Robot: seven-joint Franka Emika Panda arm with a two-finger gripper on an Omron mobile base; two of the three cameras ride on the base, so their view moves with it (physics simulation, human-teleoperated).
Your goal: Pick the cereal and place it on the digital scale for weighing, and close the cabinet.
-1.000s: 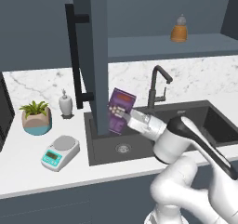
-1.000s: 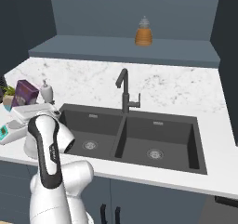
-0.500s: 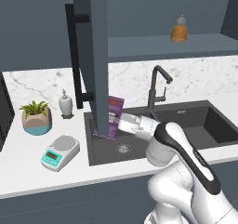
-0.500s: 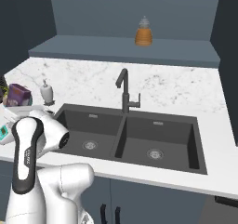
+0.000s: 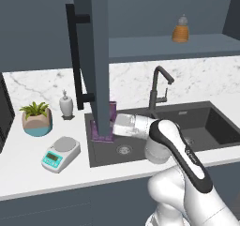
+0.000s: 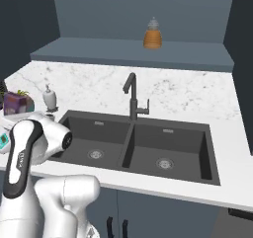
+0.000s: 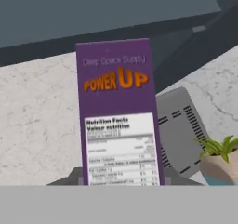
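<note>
Now, from the left base view, the cereal (image 5: pixel 111 122) is half hidden behind the open door of the cabinet (image 5: pixel 92 56), held over the left end of the sink (image 5: pixel 197 122), while the digital scale (image 5: pixel 61 153) sits near the front edge of the counter (image 5: pixel 28 166). From the right base view, the purple box shows at the far left, near the counter's left end. Through the hand view, the gripper (image 7: pixel 121 179) is pinching the cereal (image 7: pixel 120 125) at its lower end.

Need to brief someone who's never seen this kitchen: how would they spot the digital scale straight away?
Start at the black double sink set in the white marble counter and look to its left. Near the counter's front edge, in front of the potted plant and soap dispenser, lies the digital scale. It is the only flat thing there: white, with a round grey plate and a teal display.
</note>
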